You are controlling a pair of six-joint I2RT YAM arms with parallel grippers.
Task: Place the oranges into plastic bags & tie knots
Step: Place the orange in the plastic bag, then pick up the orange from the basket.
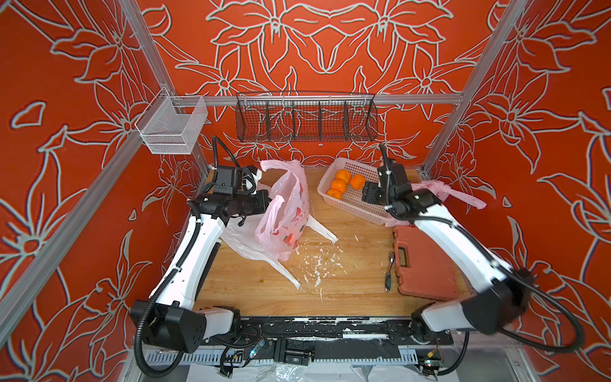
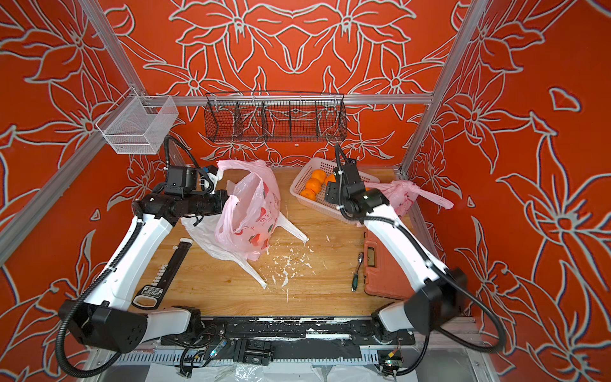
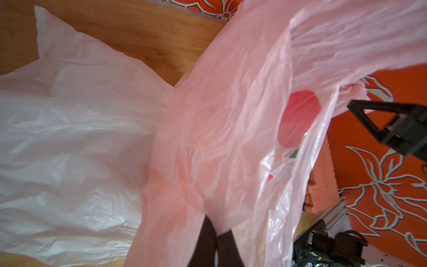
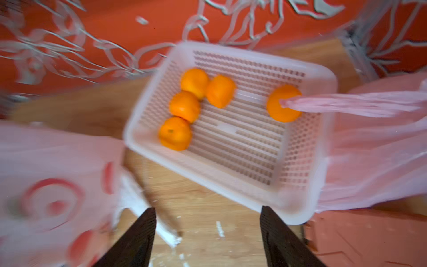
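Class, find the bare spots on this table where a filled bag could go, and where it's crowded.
Free: front-middle board, between white bag and wrench, though flaked. Narrower: between open pink bag and basket. Crowded: right side, basket, tied bag, toolcase.

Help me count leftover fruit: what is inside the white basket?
Five oranges lie in the white basket: four clustered, one apart with a pink bag strap crossing in front of it. In both top views the right arm hides that one.

Left tool (image 3: 213,231) under pink bag (image 3: 231,115), oranges (image 4: 184,106) blurred
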